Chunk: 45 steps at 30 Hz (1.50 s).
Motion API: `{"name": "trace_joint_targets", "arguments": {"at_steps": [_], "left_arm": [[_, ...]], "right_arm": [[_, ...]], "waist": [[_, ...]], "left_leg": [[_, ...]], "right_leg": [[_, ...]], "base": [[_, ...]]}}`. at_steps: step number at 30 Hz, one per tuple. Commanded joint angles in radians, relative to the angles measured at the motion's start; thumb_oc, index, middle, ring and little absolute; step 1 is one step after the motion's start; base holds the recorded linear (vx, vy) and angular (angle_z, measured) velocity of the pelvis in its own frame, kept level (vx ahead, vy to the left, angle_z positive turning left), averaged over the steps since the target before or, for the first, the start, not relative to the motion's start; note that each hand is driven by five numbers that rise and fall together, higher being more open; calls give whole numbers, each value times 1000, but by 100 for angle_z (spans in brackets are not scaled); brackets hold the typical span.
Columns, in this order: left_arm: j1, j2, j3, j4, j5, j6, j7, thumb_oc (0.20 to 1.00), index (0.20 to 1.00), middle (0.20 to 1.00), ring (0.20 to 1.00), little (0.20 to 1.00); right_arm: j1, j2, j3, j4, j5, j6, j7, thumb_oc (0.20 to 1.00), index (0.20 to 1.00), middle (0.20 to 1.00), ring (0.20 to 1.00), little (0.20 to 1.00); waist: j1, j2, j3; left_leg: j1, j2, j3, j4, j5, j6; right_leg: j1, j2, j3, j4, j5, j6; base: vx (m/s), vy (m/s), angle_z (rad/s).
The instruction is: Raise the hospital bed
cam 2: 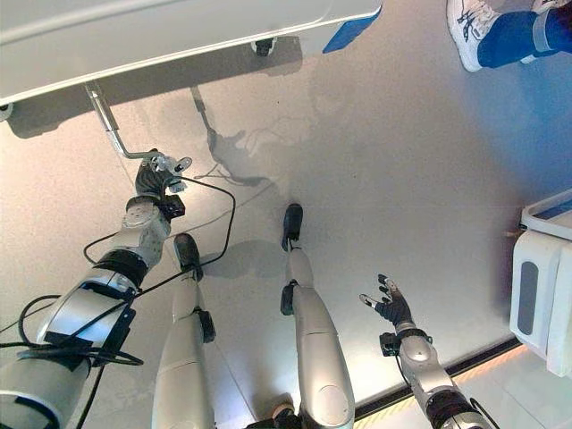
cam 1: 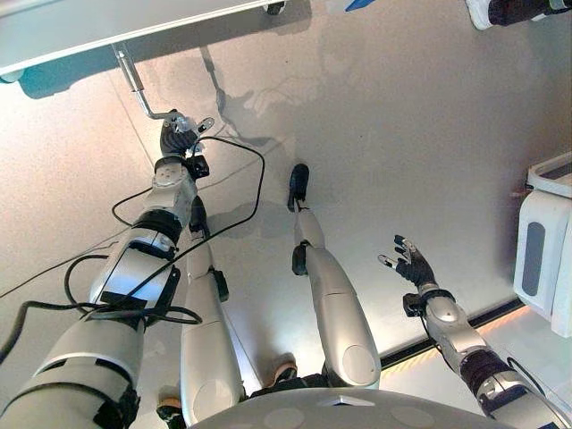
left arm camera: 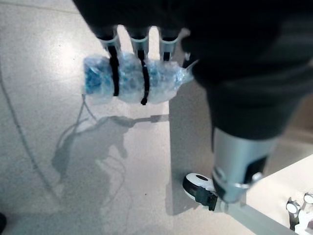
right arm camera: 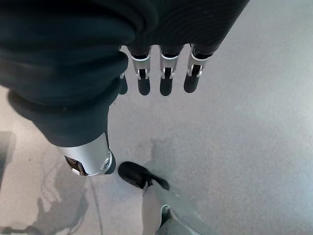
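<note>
**Left hand on the bed crank, right hand idle over the floor**

Pale grey floor (cam 1: 384, 134) spreads under the whole scene, glossy enough to carry reflections. Along its far edge runs the hospital bed (cam 2: 179, 36), a long light-coloured frame with a blue corner piece and a caster (left arm camera: 199, 188) below it. From the underside of the bed a metal crank (cam 2: 107, 125) slants down and bends into a sideways handle. That handle (left arm camera: 132, 83) is wrapped in clear, bluish plastic padding bound with dark ties.

At the handle sits the left hand (cam 1: 179, 134), its arm reaching forward from the lower left. In the left wrist view its fingers (left arm camera: 139, 44) rest open against the padded handle, with the dark ribbed cover just above them.

Well apart, to the right and nearer the robot, the right hand (cam 1: 413, 265) hangs over bare floor. Its fingers (right arm camera: 166, 83) are straight and spread, with the thumb standing off to one side, and they hold nothing and touch nothing.

By the right edge stands a white cabinet-like unit (cam 1: 545, 259) with a grey oval panel on its side. Near it a dark strip (cam 1: 456, 335) with a bright line beside it crosses the floor. At the far right corner, beyond the bed's end, a person's white shoe (cam 2: 469, 31) and blue trouser leg show.
</note>
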Motion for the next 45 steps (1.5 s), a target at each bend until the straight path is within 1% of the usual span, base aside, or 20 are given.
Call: {"name": "trace_joint_targets", "arguments": {"at_steps": [1,16,18,19,20,21,34,45], "left_arm": [[-44,27,12,28,33,-20,1,1000,1000,1000,1000,1000],[-62,8,-1,3,28,-27,-5,1000,1000,1000,1000,1000],[-68,4,-6,6,29,-27,-8,802,802,802,802,802],[-69,3,-7,6,28,-27,-9,344,344,344,344,344],[-71,2,-7,4,25,-29,-7,238,238,238,238,238],[-71,2,-7,4,25,-29,-7,200,200,200,200,200],[-74,4,0,9,28,-30,-9,200,200,200,200,200],[-81,7,-15,1,38,-32,-5,200,200,200,200,200]], "right_arm": [[6,-44,10,-9,28,-28,-6,1000,1000,1000,1000,1000],[8,-48,14,-20,26,-29,-3,1000,1000,1000,1000,1000],[7,-50,17,-21,24,-29,-1,1000,1000,1000,1000,1000],[7,-51,17,-20,23,-28,-1,1000,1000,1000,1000,1000],[6,-51,18,-19,22,-28,0,1000,1000,1000,1000,1000],[6,-51,18,-19,22,-28,0,1000,1000,1000,1000,1000],[15,-54,16,-17,19,-30,8,1000,1000,1000,1000,1000],[14,-54,19,-16,29,-30,7,1000,1000,1000,1000,1000]], "waist": [[20,-15,18],[3,-14,3],[2,-15,0],[2,-14,-2],[1,-14,-3],[1,-14,-3],[1,-8,-9],[0,-5,-9]], "left_leg": [[-48,-88,-22,-66,23,119],[-67,-87,-17,-66,17,120],[-66,-85,-16,-66,15,120],[-66,-85,-16,-66,14,120],[-66,-84,-16,-66,13,120],[-66,-84,-16,-66,13,120],[-70,-84,-13,-66,11,120],[-72,-87,-10,-66,8,120]], "right_leg": [[-10,64,-16,6,-22,93],[-34,70,-10,4,-24,91],[-35,72,-7,4,-24,89],[-37,72,-7,4,-24,89],[-38,72,-5,4,-25,89],[-38,72,-5,4,-25,89],[-46,73,-6,3,-23,90],[-46,73,-3,2,-25,90]], "base": [[0,0,0],[2,-2,-1],[0,0,0],[0,0,0],[0,0,0],[0,0,0],[2,-3,-1],[0,0,0]]}}
